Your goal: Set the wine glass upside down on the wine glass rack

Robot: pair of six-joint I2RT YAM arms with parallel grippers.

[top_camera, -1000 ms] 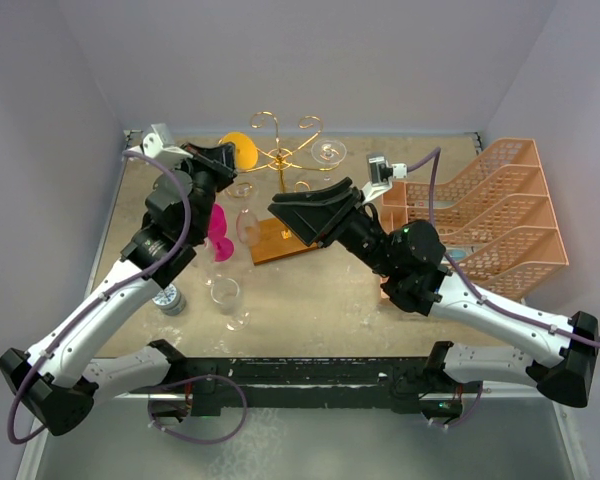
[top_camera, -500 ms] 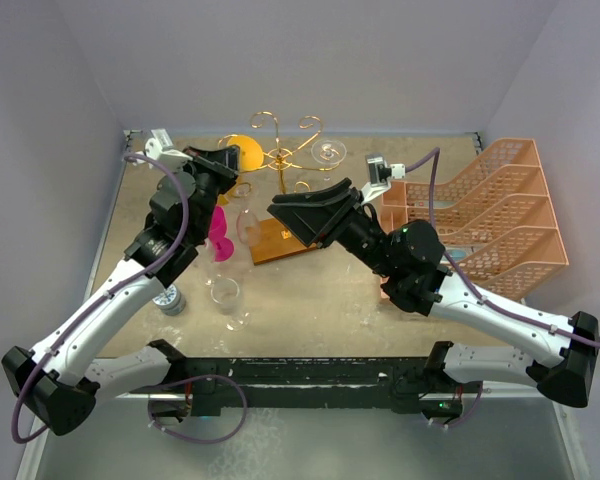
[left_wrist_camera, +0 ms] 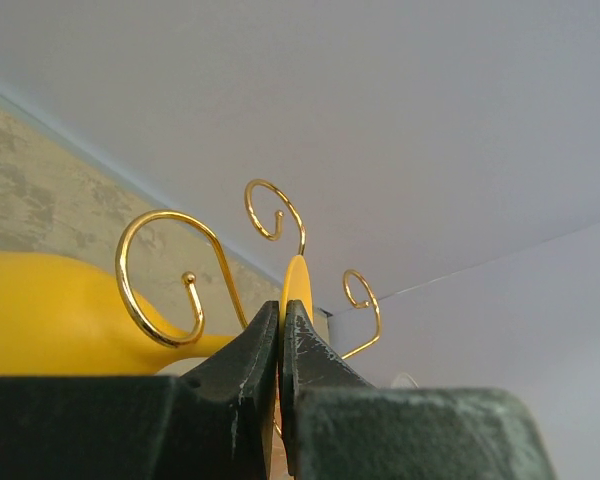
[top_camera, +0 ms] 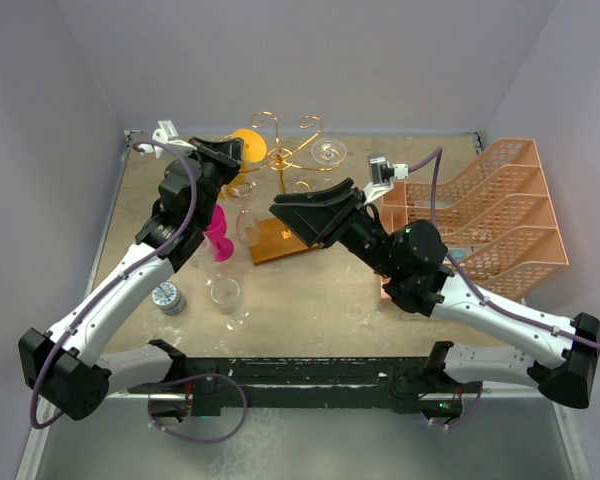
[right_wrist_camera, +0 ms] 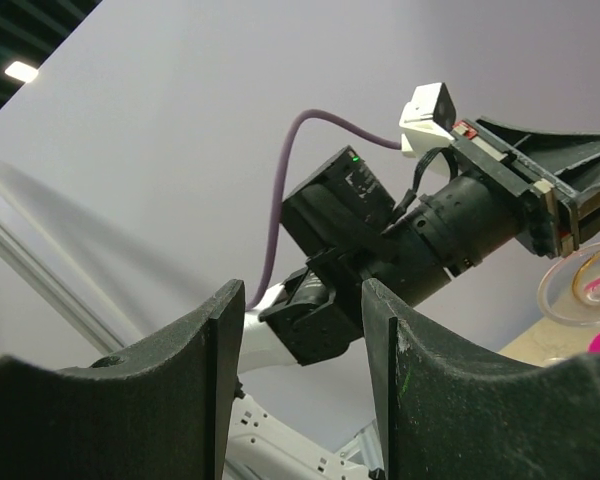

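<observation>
My left gripper [top_camera: 230, 152] is shut on the foot of a yellow wine glass [top_camera: 249, 144] and holds it upside down, right beside the left scroll arms of the gold wire wine glass rack [top_camera: 283, 152]. In the left wrist view the jaws [left_wrist_camera: 281, 312] pinch the thin yellow foot edge-on. The yellow bowl and stem [left_wrist_camera: 50, 315] run to the left behind a gold scroll [left_wrist_camera: 165, 262]. The rack's brown wooden base [top_camera: 276, 243] lies under my right gripper [top_camera: 280, 208]. That gripper is open and empty, raised and pointing left [right_wrist_camera: 302, 292].
A clear glass [top_camera: 328, 153] hangs on the rack's right side. A pink glass [top_camera: 220, 232] and clear glasses [top_camera: 226, 296] stand left of the base, with a small can [top_camera: 167, 297] nearby. The salmon-pink tiered tray organizer [top_camera: 495, 215] fills the right side.
My left arm has moved slightly down and to the right, carrying the yellow wine glass beside the rack's scroll arms. The right arm has not moved.
</observation>
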